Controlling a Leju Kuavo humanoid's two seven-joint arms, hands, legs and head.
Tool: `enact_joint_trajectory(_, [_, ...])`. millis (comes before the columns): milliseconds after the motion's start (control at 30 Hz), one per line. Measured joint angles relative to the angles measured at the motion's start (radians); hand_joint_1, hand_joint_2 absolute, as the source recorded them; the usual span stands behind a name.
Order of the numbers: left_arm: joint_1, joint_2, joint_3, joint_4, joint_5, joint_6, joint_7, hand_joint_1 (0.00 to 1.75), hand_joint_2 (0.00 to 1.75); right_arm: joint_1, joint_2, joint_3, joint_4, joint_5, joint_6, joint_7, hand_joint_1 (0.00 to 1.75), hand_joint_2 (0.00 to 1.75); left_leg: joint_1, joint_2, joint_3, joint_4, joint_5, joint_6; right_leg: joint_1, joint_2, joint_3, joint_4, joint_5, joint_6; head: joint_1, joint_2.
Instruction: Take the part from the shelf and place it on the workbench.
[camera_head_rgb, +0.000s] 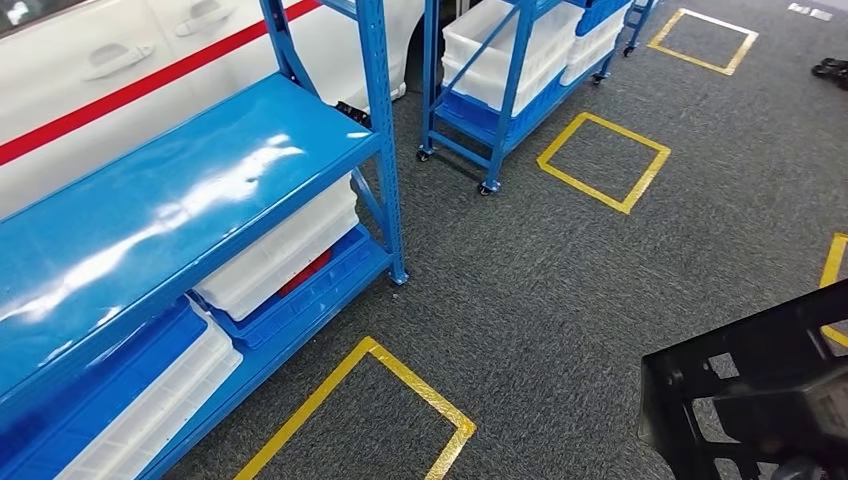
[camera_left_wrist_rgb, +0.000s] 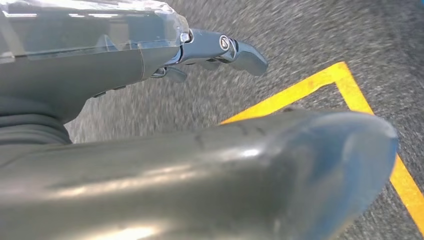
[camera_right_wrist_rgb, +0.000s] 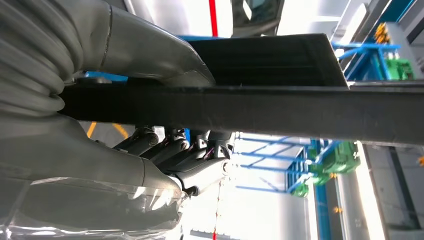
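The part is a black open-framed plastic piece (camera_head_rgb: 760, 390), low on the right of the head view, carried over the grey carpet away from the blue shelf (camera_head_rgb: 190, 190). In the right wrist view my right hand (camera_right_wrist_rgb: 165, 155) grips the part's long black edge (camera_right_wrist_rgb: 280, 107), with the thumb (camera_right_wrist_rgb: 150, 55) on one face and the dark fingers curled under the other. My left hand (camera_left_wrist_rgb: 200, 165) hangs over the floor holding nothing; its fingers (camera_left_wrist_rgb: 225, 50) are stretched out, apart from the thick thumb.
The shelf's lower level holds white bins (camera_head_rgb: 285, 245) and a blue crate (camera_head_rgb: 310, 295). A wheeled blue rack (camera_head_rgb: 510, 70) with more bins stands farther back. Yellow tape squares (camera_head_rgb: 605, 160) (camera_head_rgb: 370, 400) mark the carpet. A white car with a red stripe (camera_head_rgb: 120, 70) is behind the shelf.
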Motion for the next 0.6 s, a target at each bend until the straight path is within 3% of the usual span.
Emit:
enact_joint_trajectory(33, [0.0,0.0,-0.001,0.0,-0.005,0.004,-0.002,0.0,0.0,0.004,-0.002,0.007,0.0,0.002,-0.002,0.0,1.75,1.75,-0.001,0.014,-0.002,0.002,0.0,0.0,-0.003,-0.003,-0.011,0.029,-0.004,0.003,0.0,0.0])
enact_joint_trajectory(67, [0.0,0.001,-0.001,0.0,-0.008,0.005,-0.005,0.0,0.0,0.007,-0.004,0.013,0.0,0.005,-0.005,0.0,1.75,1.75,-0.001,0.027,-0.003,0.004,-0.001,-0.001,-0.006,-0.006,-0.003,0.02,0.011,0.005,0.0,0.0])
enact_joint_trajectory(100, [-0.001,0.001,-0.001,0.0,-0.01,0.002,-0.008,0.0,0.0,0.009,-0.006,0.018,0.0,0.008,-0.009,0.001,1.75,1.75,-0.001,0.039,-0.004,0.007,-0.002,-0.003,-0.008,-0.013,0.023,-0.025,0.04,0.007,0.0,0.0])
enact_joint_trajectory(167, [-0.003,0.001,-0.001,0.0,-0.009,-0.004,-0.01,0.0,0.0,0.007,-0.013,0.032,0.0,0.017,-0.022,0.001,1.75,1.75,-0.003,0.06,-0.006,0.018,-0.009,-0.013,-0.007,-0.055,0.095,-0.159,0.094,0.006,0.0,0.0])
enact_joint_trajectory(233, [-0.004,0.001,-0.001,0.0,-0.008,-0.002,-0.01,0.0,0.0,0.004,-0.024,0.053,0.003,0.027,-0.044,0.001,1.75,1.75,-0.008,0.079,-0.007,0.027,-0.016,-0.024,-0.001,-0.081,0.127,-0.23,0.111,-0.007,0.0,0.0])
enact_joint_trajectory(300, [-0.007,0.002,-0.001,0.0,-0.006,0.002,-0.01,0.0,0.0,0.002,-0.037,0.072,0.007,0.036,-0.061,0.001,1.75,1.75,-0.009,0.098,-0.007,0.029,-0.017,-0.033,0.003,-0.064,0.121,-0.235,0.112,-0.024,-0.001,0.0])
enact_joint_trajectory(333, [-0.009,0.002,-0.001,0.0,-0.006,0.003,-0.009,0.0,0.0,0.002,-0.044,0.08,0.009,0.038,-0.065,0.001,1.75,1.75,-0.006,0.096,-0.007,0.033,-0.022,-0.038,0.004,-0.054,0.118,-0.237,0.115,-0.03,-0.001,0.0])
enact_joint_trajectory(400, [-0.009,0.001,-0.001,0.0,-0.005,0.004,-0.009,0.0,0.0,-0.001,-0.051,0.094,0.011,0.041,-0.068,0.001,1.75,1.75,-0.001,0.054,-0.027,0.083,-0.062,-0.047,0.002,-0.034,0.114,-0.242,0.123,-0.044,-0.001,0.0])
enact_joint_trajectory(467, [-0.007,0.001,-0.002,0.0,-0.002,0.005,-0.009,0.0,0.0,-0.005,-0.055,0.107,0.013,0.042,-0.07,0.001,1.75,1.75,0.002,0.002,-0.08,0.207,-0.135,-0.051,0.002,-0.013,0.108,-0.242,0.129,-0.052,-0.001,0.0])
enact_joint_trajectory(500, [-0.005,0.001,-0.002,0.0,0.001,0.005,-0.009,0.0,0.0,-0.007,-0.058,0.113,0.016,0.044,-0.075,0.001,1.75,1.75,0.002,-0.009,-0.108,0.274,-0.163,-0.051,0.004,-0.001,0.105,-0.242,0.131,-0.054,-0.001,0.0])
enact_joint_trajectory(533, [-0.004,0.001,-0.002,0.0,0.004,0.005,-0.009,0.0,0.0,-0.008,-0.063,0.119,0.018,0.049,-0.086,0.001,1.75,1.75,0.002,-0.013,-0.127,0.317,-0.173,-0.05,0.006,0.013,0.103,-0.241,0.132,-0.055,-0.001,0.0])
enact_joint_trajectory(567, [-0.003,0.001,-0.001,0.0,0.007,0.005,-0.009,0.0,0.0,-0.01,-0.071,0.128,0.022,0.057,-0.106,0.001,1.75,1.75,0.002,-0.015,-0.128,0.321,-0.162,-0.047,0.008,0.027,0.102,-0.24,0.133,-0.055,-0.001,0.0])
enact_joint_trajectory(600, [-0.003,0.001,-0.001,0.0,0.008,0.005,-0.009,0.0,0.0,-0.017,-0.084,0.14,0.026,0.068,-0.135,0.001,1.75,1.75,0.002,-0.018,-0.113,0.288,-0.133,-0.043,0.009,0.042,0.102,-0.239,0.134,-0.054,-0.001,0.0])
